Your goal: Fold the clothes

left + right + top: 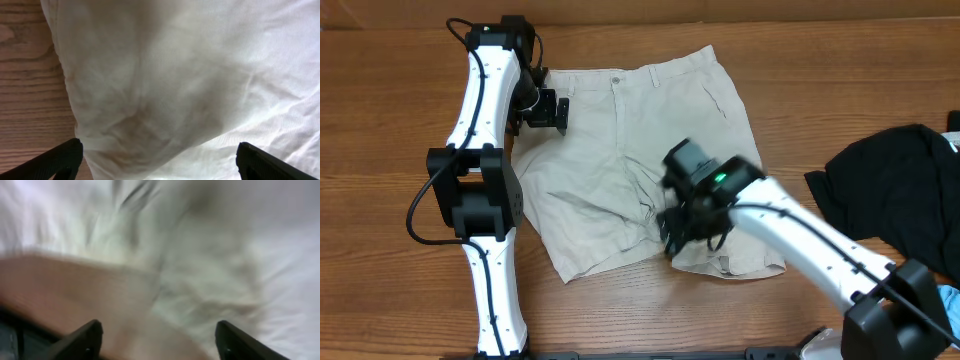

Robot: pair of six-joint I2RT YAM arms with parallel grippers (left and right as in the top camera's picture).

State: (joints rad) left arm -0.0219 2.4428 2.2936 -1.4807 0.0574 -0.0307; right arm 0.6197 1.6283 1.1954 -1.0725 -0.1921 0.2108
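Both pincers stand with their fingers apart and hold nothing. Left pincer [558, 112] is at the waistband corner of the light beige khaki cotton shorts [640, 160], its two dark fingertips [62, 159] spread wide over the pale cloth in its wrist view, with the fabric's edge and bare wood showing to one side. Right pincer [672, 238] sits low over the hem of one leg, near the front edge of the shorts; its wrist view is blurred, yet the two dark fingers [82, 341] are clearly parted, with rumpled beige cloth and a strip of wood between and beyond them. I cannot tell whether either pincer touches the fabric.

These shorts lie spread flat in the middle of the brown wooden table [380, 150], waistband toward the far edge and both legs pointing toward the near edge, creased around the crotch, not yet folded. Off to the right, well apart from the shorts, lies a crumpled black garment [895, 185], and a small light blue cloth [950, 298] peeks out at the right edge of the overhead view.
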